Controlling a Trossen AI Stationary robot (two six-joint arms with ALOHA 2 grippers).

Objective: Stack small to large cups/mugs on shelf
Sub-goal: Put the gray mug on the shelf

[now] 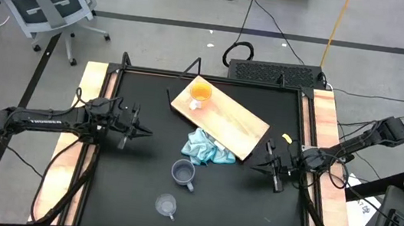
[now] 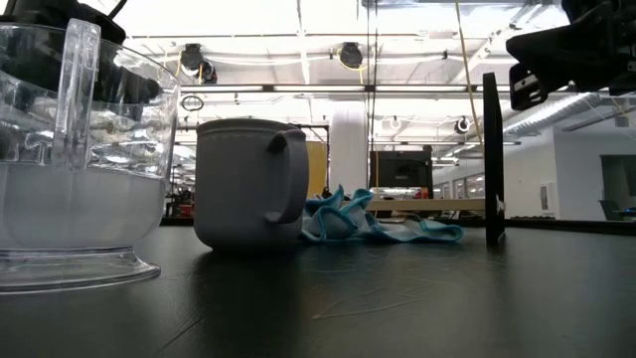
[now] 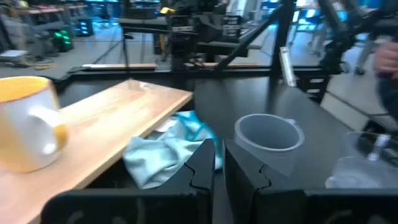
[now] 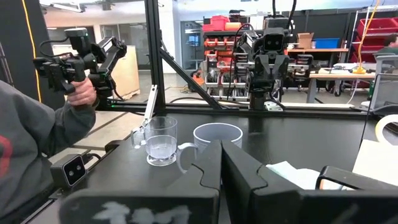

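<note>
Left arm reaches in from the table's left edge; left gripper (image 1: 135,128) hovers over bare black table (image 1: 132,181) at mid-depth, fingers nearly closed with only a thin gap, holding nothing (its wrist view shows the two fingers almost meeting).

Next over, the shelf (image 1: 226,120), a light-wood board lying flat and at an angle, back-center of the table. Orange mug (image 1: 200,93) with white handle stands upright on the board's back-left end. That is the only vessel on the board.

Light blue cloth (image 1: 208,148) is crumpled against the board's front edge, partly tucked at its corner.

Grey-blue mug (image 1: 183,173) stands upright on the table just in front of the cloth, off the board, apart from the cloth. Clear cup (image 1: 166,204) stands upright nearer the front edge, just beyond the grey-blue mug, not touching it. In the low view the clear cup (image 2: 75,159) looms large at left, grey-blue mug (image 2: 250,184) behind it, cloth (image 2: 378,224) farther back.

Right gripper (image 1: 274,168) sits low over the table's right side, just off the board's right corner, fingers fully closed, empty.

Right wrist view: a person's hand (image 4: 84,93) off the table grips a dark handheld controller (image 4: 78,59), grey sleeve (image 4: 37,134) close by.
</note>
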